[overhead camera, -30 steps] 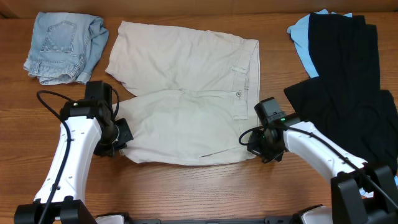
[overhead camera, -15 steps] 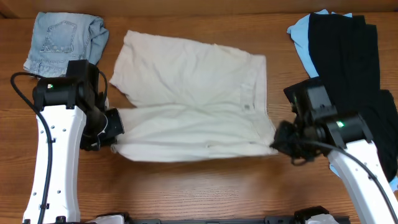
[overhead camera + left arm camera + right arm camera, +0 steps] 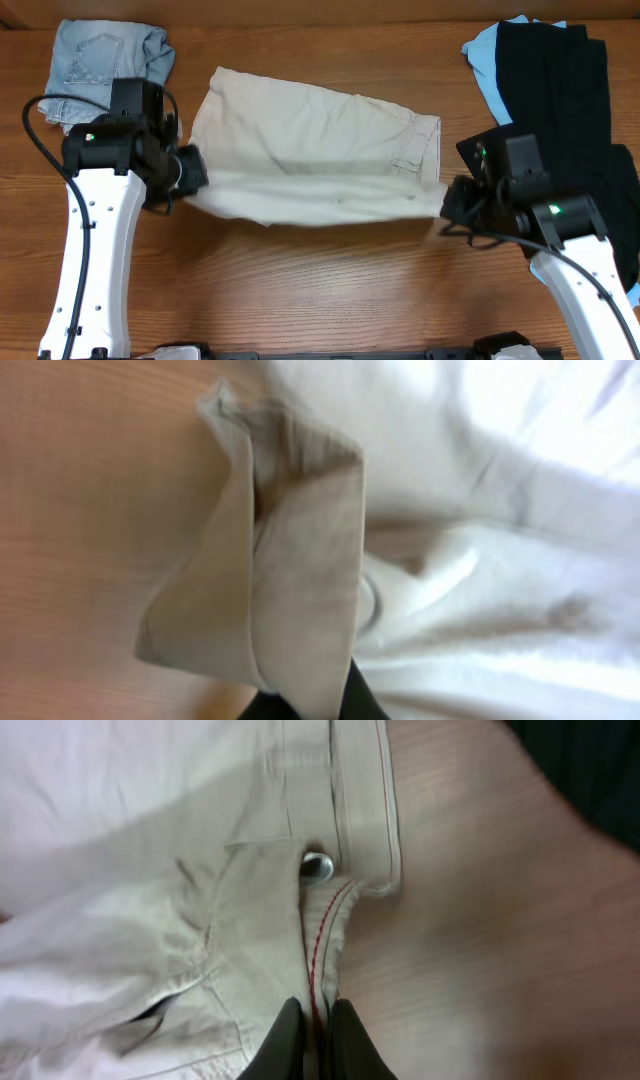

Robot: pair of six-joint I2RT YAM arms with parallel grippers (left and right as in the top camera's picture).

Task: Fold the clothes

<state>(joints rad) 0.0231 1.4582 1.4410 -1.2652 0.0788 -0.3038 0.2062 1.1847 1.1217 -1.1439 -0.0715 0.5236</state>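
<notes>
The beige khaki shorts (image 3: 310, 150) lie across the middle of the table, their near half lifted and stretched between both grippers. My left gripper (image 3: 188, 170) is shut on the leg hem (image 3: 300, 610) at the shorts' left end. My right gripper (image 3: 448, 198) is shut on the waistband edge (image 3: 318, 970) with red stitching, just below the metal button (image 3: 316, 866). Faded denim shorts (image 3: 100, 70) lie at the far left. Black garments (image 3: 560, 110) lie over a sky-blue garment (image 3: 487, 55) at the right.
Bare wooden table (image 3: 320, 290) runs along the front. The denim shorts sit close behind my left arm. The black garments lie right beside my right arm.
Both grippers have lifted the near edge of the khaki shorts and carried it away from the front edge, toward the far half. The shorts look narrower front to back.
</notes>
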